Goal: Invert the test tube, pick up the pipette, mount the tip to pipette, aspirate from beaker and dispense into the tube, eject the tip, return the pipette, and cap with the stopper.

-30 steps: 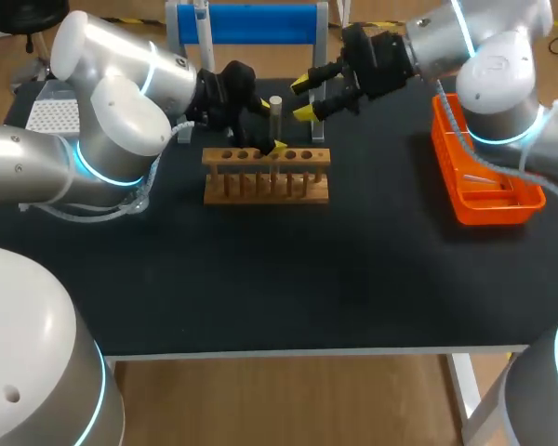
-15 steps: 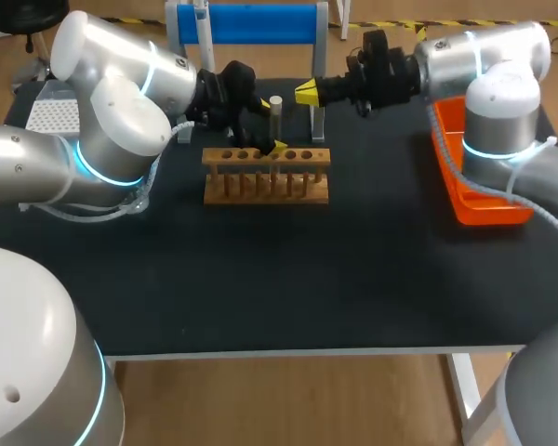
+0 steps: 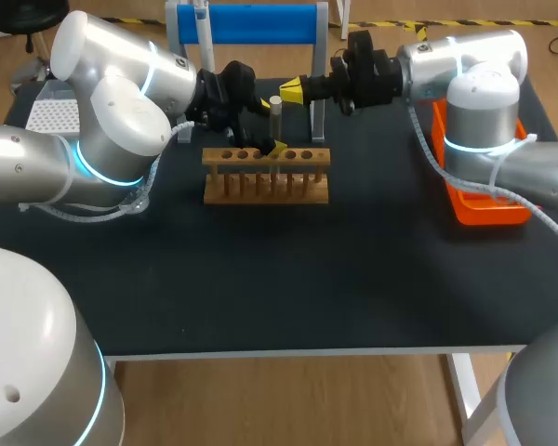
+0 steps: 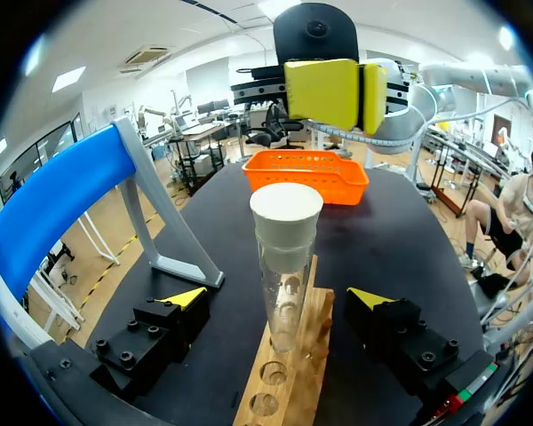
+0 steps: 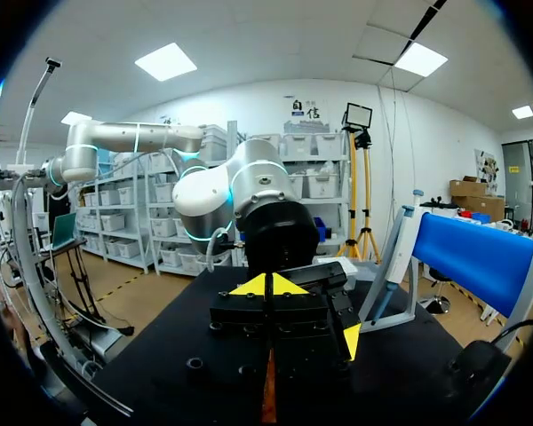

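A clear test tube (image 4: 283,282) with a white stopper (image 4: 286,211) on top stands upright in the wooden rack (image 4: 291,377). My left gripper (image 4: 276,298) is open, with one finger on each side of the tube and neither touching it. In the head view the tube (image 3: 275,119) sits in the rack (image 3: 265,177) at the back middle of the table, with the left gripper (image 3: 271,126) around it. My right gripper (image 3: 292,91) is shut on nothing and hovers level beside and just above the stopper. Its joined yellow tips (image 4: 335,91) stay apart from the stopper. In the right wrist view the right gripper (image 5: 267,286) hides the tube.
An orange basket (image 3: 488,200) stands at the right edge. A blue-topped stand (image 3: 251,22) is at the back, with a grey post (image 3: 317,116) right behind the rack. A white tip box (image 3: 51,113) sits at the far left.
My right gripper has shut and swung left, from open beside the post to level just above the stopper. The left gripper and the tube have stayed put.
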Available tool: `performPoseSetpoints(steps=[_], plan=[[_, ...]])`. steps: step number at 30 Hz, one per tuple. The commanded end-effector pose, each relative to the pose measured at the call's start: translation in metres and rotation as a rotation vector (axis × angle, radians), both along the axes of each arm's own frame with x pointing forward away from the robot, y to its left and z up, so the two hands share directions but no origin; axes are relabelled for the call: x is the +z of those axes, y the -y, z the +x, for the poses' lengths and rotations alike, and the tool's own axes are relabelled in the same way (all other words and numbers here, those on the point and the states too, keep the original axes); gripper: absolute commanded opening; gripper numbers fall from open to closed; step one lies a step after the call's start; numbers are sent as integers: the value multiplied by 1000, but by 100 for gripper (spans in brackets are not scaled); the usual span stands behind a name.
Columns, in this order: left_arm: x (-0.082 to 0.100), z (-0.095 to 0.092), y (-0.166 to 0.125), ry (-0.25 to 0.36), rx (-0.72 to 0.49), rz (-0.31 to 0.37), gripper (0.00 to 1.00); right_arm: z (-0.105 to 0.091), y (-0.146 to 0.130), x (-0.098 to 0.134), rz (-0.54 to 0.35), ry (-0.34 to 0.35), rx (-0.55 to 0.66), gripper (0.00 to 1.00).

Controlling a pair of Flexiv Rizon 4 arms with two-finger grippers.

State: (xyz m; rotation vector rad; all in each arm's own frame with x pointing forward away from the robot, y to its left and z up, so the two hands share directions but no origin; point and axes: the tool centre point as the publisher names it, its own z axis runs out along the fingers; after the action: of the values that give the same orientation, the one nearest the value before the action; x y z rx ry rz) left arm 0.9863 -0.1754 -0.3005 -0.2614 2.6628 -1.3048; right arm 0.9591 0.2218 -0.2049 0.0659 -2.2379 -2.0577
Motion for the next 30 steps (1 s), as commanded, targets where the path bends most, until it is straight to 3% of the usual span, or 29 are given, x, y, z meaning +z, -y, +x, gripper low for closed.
performPoseSetpoints(steps=[1,30], plan=[[0,0,0,-1,0,1,100,8,-5,-4,1,-6,8,0],[0,0,0,-1,0,1,100,16,-19,-19,-7,-37,16,0]])
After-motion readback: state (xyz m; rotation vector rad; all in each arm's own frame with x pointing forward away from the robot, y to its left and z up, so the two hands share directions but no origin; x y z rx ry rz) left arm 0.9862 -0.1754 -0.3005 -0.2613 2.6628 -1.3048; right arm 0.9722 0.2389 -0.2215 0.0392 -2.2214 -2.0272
